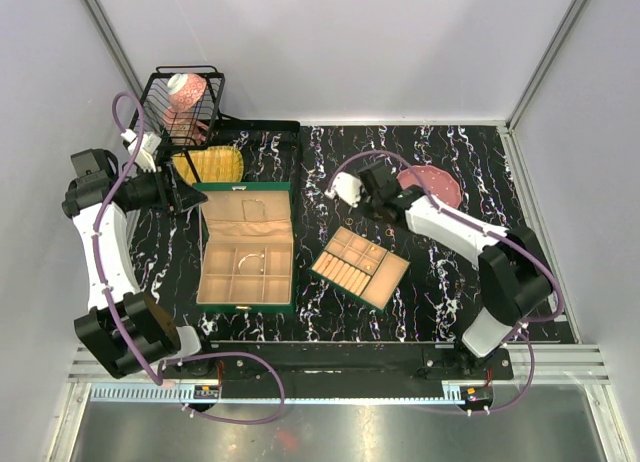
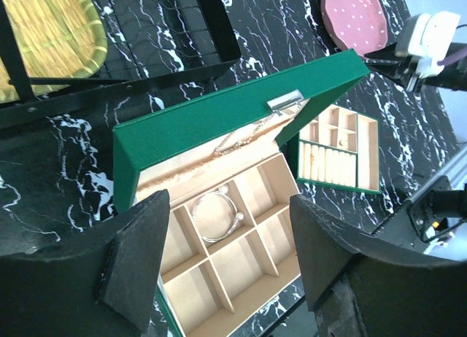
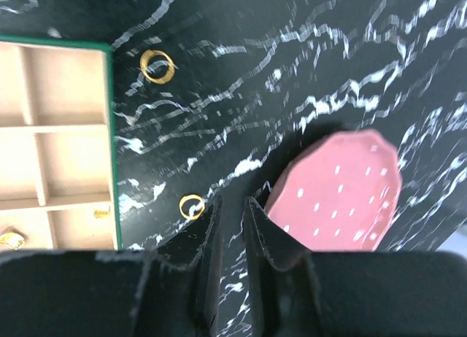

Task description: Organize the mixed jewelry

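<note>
Beside right tool [image 3: 233,200]: gold hoop [image 3: 191,206] on table [image 3: 306,52], pink plate [image 3: 339,191] near.

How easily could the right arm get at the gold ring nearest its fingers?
Probably easily: the gold ring lies on the table just beside the right arm's fingers, nothing between them. The pink plate sits on the other side.

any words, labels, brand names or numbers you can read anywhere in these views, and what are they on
No legible text in any view.
Small orange-white patches on the front rail: too small to read, if they carry print at all.
Green box: no lettering visible.
Loose tray: no lettering visible.
Pink plate: only white dots, no writing.
</note>
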You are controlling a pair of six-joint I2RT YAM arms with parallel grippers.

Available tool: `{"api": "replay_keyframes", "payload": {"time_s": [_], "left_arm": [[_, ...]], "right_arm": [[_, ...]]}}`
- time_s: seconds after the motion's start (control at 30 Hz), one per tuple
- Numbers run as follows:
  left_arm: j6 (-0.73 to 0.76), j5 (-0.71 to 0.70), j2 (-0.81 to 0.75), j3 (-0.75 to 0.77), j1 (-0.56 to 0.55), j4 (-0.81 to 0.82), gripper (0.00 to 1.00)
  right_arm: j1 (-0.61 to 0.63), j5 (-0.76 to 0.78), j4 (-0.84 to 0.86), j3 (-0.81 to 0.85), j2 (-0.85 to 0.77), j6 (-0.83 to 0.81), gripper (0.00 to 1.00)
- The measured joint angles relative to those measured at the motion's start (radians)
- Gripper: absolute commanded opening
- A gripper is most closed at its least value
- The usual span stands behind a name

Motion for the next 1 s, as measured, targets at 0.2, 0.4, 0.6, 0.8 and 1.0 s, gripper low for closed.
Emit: {"api": "replay_keyframes", "payload": {"time_s": [0.2, 0.4, 0.6, 0.8, 1.0], "left_arm": [[-0.002, -0.028, -0.031, 0.0, -0.001, 0.059, 0.7], [-0.003, -0.044, -0.034, 0.0, -0.002, 0.089, 0.7], [-0.002, -0.053, -0.034, 0.0, -0.004, 0.093, 0.7], [0.0, -0.069, -0.034, 0.0, -0.004, 0.093, 0.7], [0.004, -0.076, -0.034, -0.005, -0.004, 0.095, 0.7]], "right_arm": [[-0.095, -0.01, -0.041, 0.0, -0.008, 0.204, 0.21], [-0.149, -0.036, -0.06, 0.0, 0.021, 0.349, 0.2], [-0.187, -0.063, -0.086, 0.016, 0.121, 0.441, 0.19], [-0.193, -0.086, -0.106, 0.016, 0.162, 0.481, 0.21], [-0.204, -0.089, -0.108, 0.016, 0.162, 0.493, 0.21]]}}
